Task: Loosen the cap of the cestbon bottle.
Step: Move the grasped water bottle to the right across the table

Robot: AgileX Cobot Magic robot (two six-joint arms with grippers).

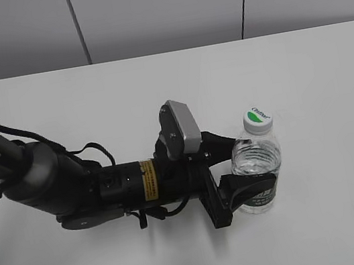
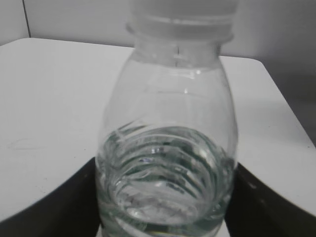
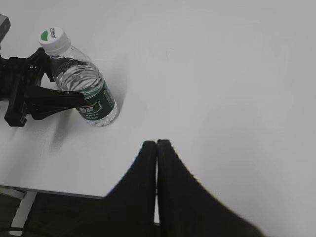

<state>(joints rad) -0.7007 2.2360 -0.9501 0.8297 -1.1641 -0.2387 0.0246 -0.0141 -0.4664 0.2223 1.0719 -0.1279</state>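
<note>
bottle: cestbon bottle (image 1: 258, 166) upright on white table (image 1: 318, 81), right of centre in exterior view; partly filled, green label band low on body
cap: cap (image 1: 258, 119) on neck, seated, green patch up; no visible gap at neck ring in left wrist view, thread engagement not readable
left gripper: left gripper (image 1: 237, 166) reaching in from left, jaws straddling bottle body, one finger behind shoulder, one in front across label band; both dark fingers flank the body in left wrist view, looks clamped on the bottle, contact pressure not verifiable
right gripper: right gripper (image 3: 156, 148) fingers pressed together, holding nothing, hovering over bare table well apart from bottle, off to its right
step: probably bracing phase, bottle held, cap untouched
progress: early; loosening not started by the look of it
next: needs right gripper spread wide enough for cap, brought above neck, lowered around cap sides, closed, then rotated while left holds body firm
risk: thin ribbed wall may squash or spin in grip; off-centre descent could tip bottle
</note>
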